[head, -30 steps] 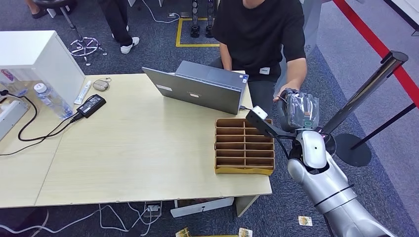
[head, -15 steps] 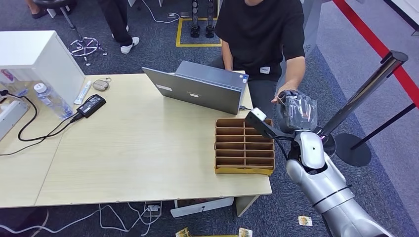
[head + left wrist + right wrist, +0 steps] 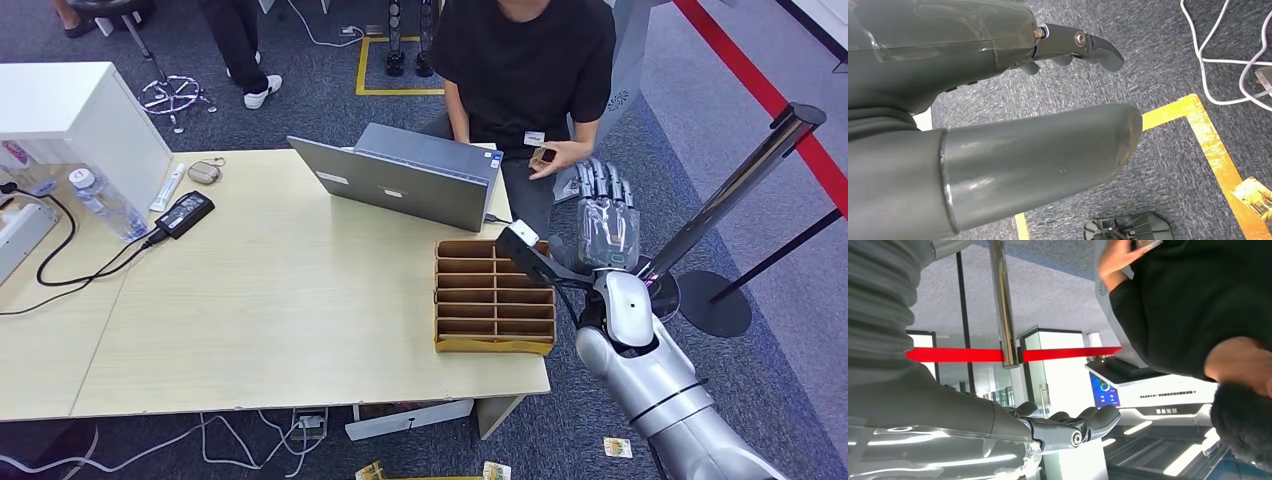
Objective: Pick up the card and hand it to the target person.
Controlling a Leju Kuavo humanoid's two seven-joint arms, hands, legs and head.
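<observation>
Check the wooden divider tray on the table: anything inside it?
The compartments of the tray that show look empty. The black camera mount on the right arm covers its far right corner, so that part can't be checked.

Head high, downward; wrists close, shared person [image 3: 525, 60].
</observation>
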